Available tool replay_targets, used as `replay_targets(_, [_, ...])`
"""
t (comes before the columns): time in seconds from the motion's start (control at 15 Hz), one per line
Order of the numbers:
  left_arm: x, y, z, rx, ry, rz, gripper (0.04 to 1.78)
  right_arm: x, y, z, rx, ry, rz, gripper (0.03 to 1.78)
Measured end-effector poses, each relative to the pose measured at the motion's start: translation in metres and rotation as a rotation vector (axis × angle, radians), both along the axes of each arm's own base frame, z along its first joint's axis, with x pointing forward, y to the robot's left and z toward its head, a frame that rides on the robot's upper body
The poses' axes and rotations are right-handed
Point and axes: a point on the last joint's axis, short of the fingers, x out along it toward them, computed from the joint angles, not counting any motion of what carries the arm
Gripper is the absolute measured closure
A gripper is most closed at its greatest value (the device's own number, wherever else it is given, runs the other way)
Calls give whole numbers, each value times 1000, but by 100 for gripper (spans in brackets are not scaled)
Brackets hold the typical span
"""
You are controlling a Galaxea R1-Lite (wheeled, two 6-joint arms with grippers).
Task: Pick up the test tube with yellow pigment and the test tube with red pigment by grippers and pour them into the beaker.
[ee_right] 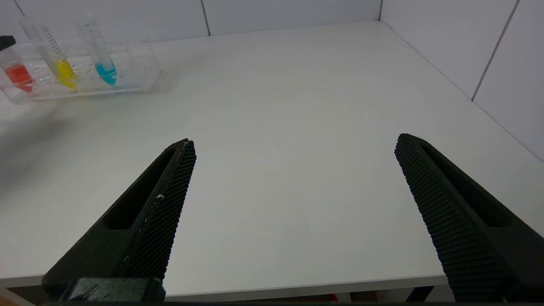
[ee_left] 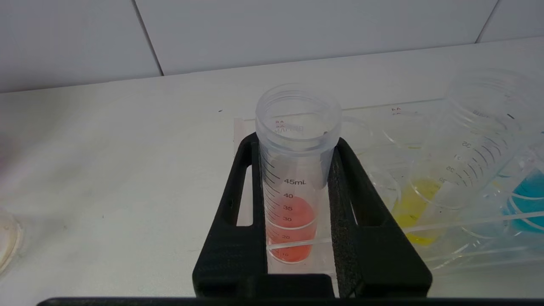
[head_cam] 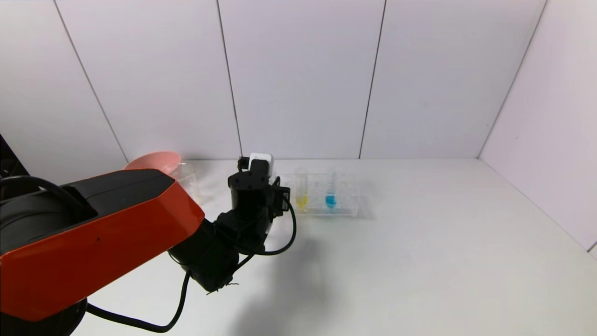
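The left tool (ee_left: 297,204) stands at the clear tube rack (ee_left: 467,250) on the white table (ee_left: 127,170), its two black fingers (ee_left: 357,221) pressed against either side of the test tube with red pigment (ee_left: 293,187), pinching it below its wide threaded mouth. The tube stands upright between the fingers, its orange-red liquid pooled at the tip, which still sits inside the rack. Just beside the left tool, in the next slot of the same rack, stands the test tube with yellow pigment (ee_left: 459,161), tilted slightly, and beyond it, farther from the tool, a tube with blue liquid (ee_left: 527,199). In the head view the left arm reaches forward from its orange shoulder cover, and its wrist with the small white box (head_cam: 260,164) hides the held tube; the yellow tube (head_cam: 301,189) and the blue tube (head_cam: 330,191) show on the far side of the tool. On the other side of that arm a pink bowl (head_cam: 154,162) peeks out, with a clear vessel, probably the beaker (head_cam: 189,179), close beside it and mostly hidden. The right tool (ee_right: 293,204) hangs low over the near edge of the table, well apart from the rack, its ribbed fingers (ee_right: 170,204) spread wide with nothing between them.
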Motion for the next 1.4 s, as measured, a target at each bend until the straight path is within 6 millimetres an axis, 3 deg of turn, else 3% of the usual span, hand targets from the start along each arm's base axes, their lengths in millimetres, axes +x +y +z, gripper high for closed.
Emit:
replay_targets(0.53, [-16,-2,52,73,-123,-54,138,0,0,0,0,1,0,10])
replay_targets(0.93, [-25,8,71,62,-143,-67,138,0,0,0,0,0,0,10])
replay_targets(1.13, [-33,35,85,81,-120,-106,138,0,0,0,0,0,0,10])
replay_targets(1.4, [-47,111,107,113,-48,-146,138,0,0,0,0,0,0,10])
